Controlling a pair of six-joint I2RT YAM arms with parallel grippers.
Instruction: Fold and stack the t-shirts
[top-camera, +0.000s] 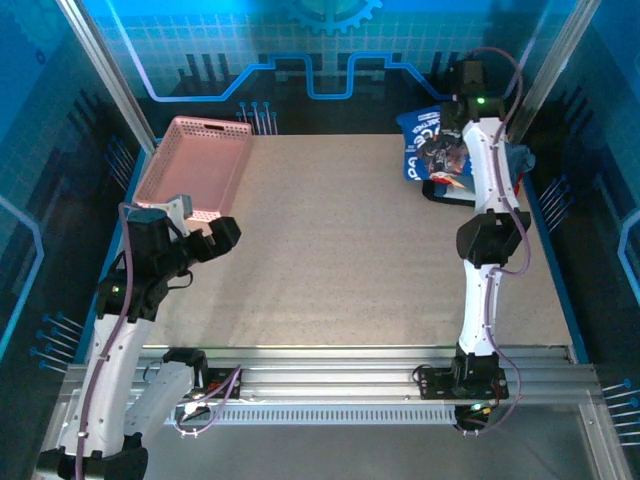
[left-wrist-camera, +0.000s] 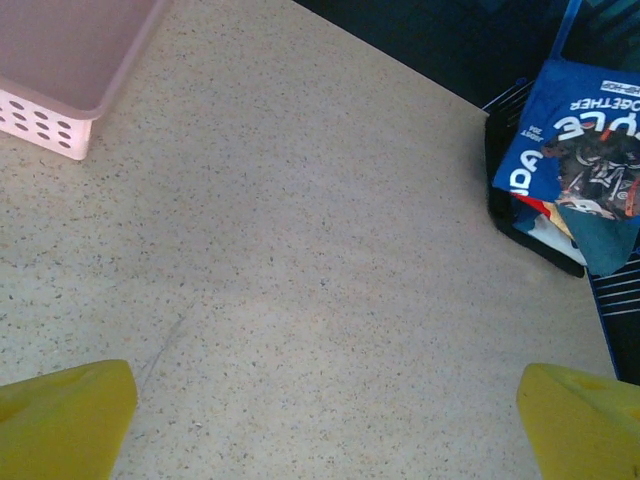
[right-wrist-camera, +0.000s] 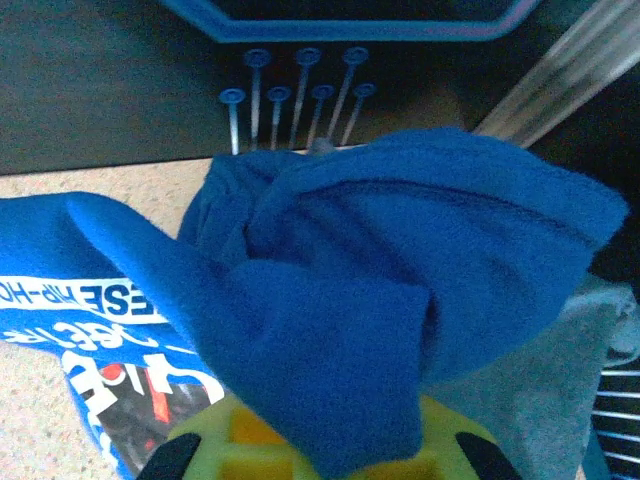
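The right hand (top-camera: 450, 155) is reaching into the far right corner of the speckled beige desk (top-camera: 340, 260). It is clenching a bunched fold of the large royal-blue cotton t-shirt with white lettering and a printed graphic (right-wrist-camera: 400, 250). The cloth is draping over the yellow-green fingers and hiding their tips. The dull slate grey-blue t-shirt (right-wrist-camera: 545, 400) is lying just beside it, touching it on the right. Both are sitting at the desk's corner, partly over a low black tray (left-wrist-camera: 500, 190). The left hand (left-wrist-camera: 320, 430) is hanging released, its yellow fingers spread wide with nothing between them. It is near the pink perforated plastic basket (left-wrist-camera: 45, 120) and well apart from the shirts.

The likely trouble is coming from that bunched grip. The fingers seem to be pinching several layers rather than one edge, so the blue shirt may be coming up as a twisted lump that is hard to spread flat. Because the grey shirt is touching it, a pull could be dragging the two together or tipping the grey one off the desk's edge. The tray's rim could also be snagging a hem.

Counting: two t-shirts, one blue and one grey-blue; one pink basket; one black tray; two hands. Red and white scraps are showing under the blue shirt, and I cannot tell whether they are more garments.
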